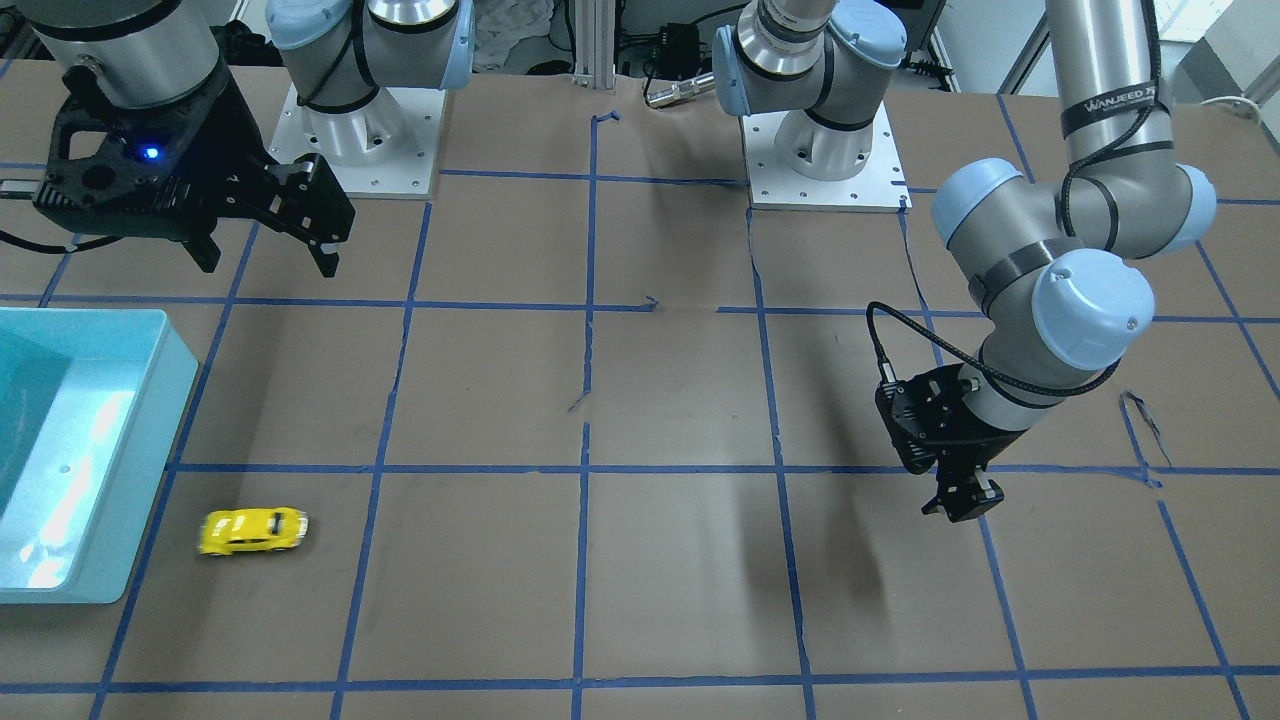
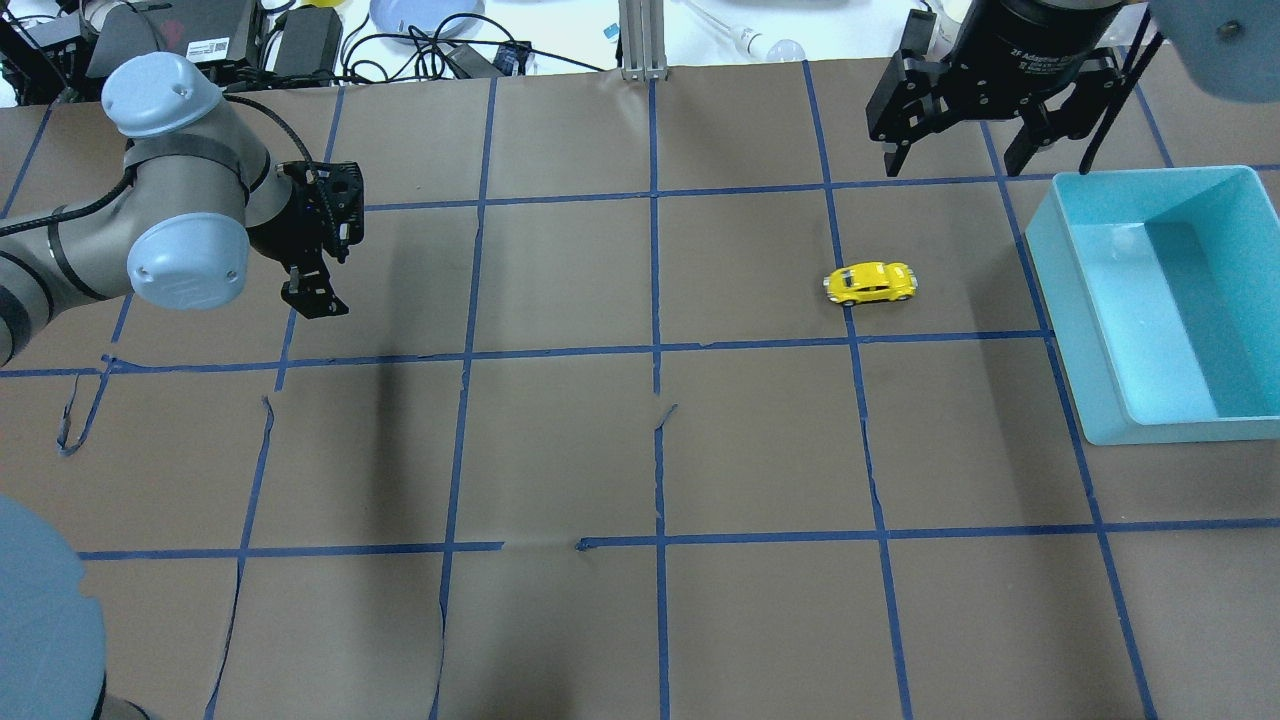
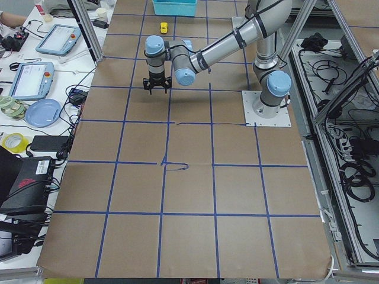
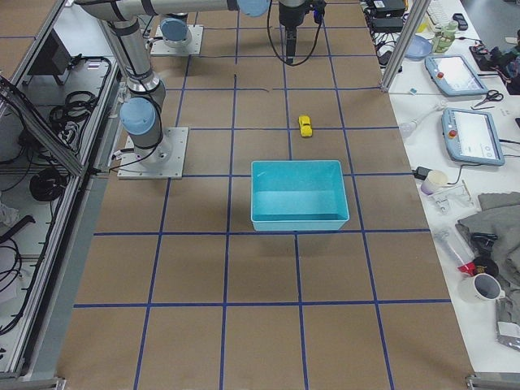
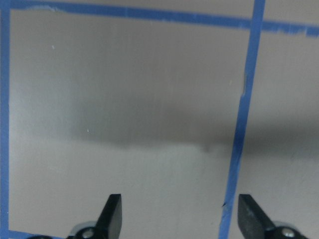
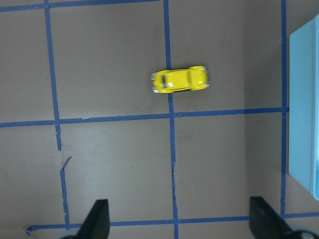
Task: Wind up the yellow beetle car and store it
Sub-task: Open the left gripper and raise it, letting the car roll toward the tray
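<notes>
The yellow beetle car (image 2: 871, 283) stands on its wheels on the brown table, just left of the teal bin (image 2: 1060, 290). It looks slightly smeared in the front view (image 1: 253, 530) and in the right wrist view (image 6: 180, 79). My right gripper (image 2: 955, 160) is open and empty, high above the table beyond the car; its fingers (image 6: 102, 219) show wide apart. My left gripper (image 2: 315, 303) is open and empty, far off on the table's left side, over bare paper (image 5: 180, 199).
The teal bin (image 1: 140, 450) is open-topped and holds nothing I can see. Blue tape lines grid the brown paper. The arm bases (image 1: 825, 170) stand at the robot's edge. Clutter and cables lie beyond the far table edge (image 2: 440, 50).
</notes>
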Action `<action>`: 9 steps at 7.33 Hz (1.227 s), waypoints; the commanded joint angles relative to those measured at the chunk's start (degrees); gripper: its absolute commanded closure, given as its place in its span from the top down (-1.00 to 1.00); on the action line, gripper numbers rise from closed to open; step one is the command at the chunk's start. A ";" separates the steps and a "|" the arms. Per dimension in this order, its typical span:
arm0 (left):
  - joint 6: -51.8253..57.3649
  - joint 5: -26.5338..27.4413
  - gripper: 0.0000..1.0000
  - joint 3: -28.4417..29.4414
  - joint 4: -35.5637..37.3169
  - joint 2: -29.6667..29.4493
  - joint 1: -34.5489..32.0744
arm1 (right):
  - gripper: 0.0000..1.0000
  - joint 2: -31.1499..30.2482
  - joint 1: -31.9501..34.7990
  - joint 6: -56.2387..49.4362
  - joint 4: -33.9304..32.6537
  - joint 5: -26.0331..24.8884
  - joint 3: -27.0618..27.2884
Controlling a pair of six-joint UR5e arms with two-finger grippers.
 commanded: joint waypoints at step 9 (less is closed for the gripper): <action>-59.82 1.16 0.76 7.52 -18.12 14.56 -9.39 | 1.00 3.80 -2.72 -3.75 -0.81 -5.04 -1.04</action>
